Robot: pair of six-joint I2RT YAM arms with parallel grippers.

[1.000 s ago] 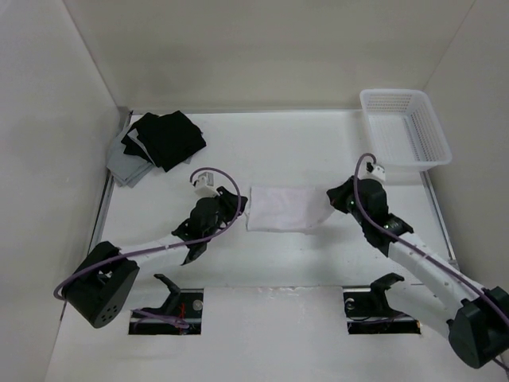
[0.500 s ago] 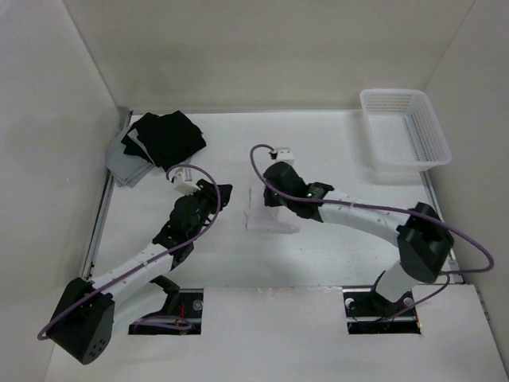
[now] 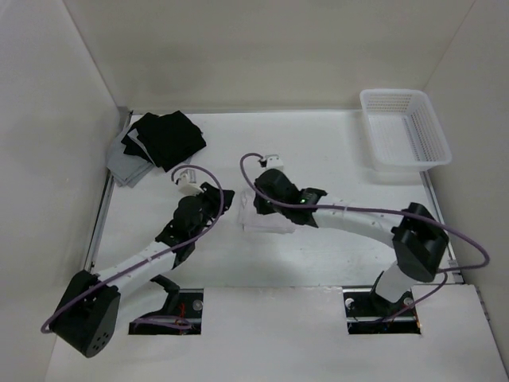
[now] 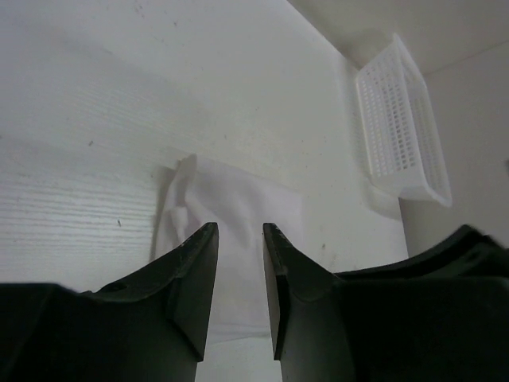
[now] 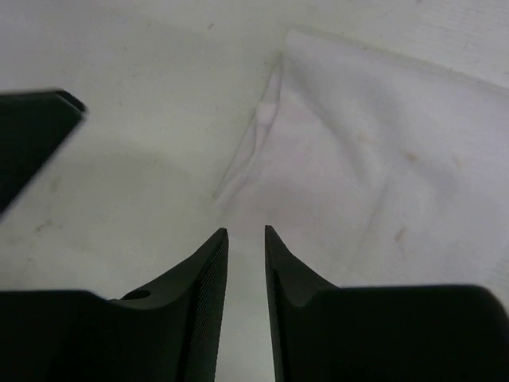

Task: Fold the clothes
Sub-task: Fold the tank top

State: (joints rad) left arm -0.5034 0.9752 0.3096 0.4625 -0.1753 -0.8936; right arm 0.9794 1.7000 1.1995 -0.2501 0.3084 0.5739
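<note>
Probably, with the left gripper and right gripper both slightly parted and empty, the white garment wants its rumpled edge smoothed flat.

My left gripper hangs with its jaws a little apart, nothing between them. Past the tips the white clothes lie flat on the pale table (left edge rumpled). A white basket sits well apart, upper right.
</note>
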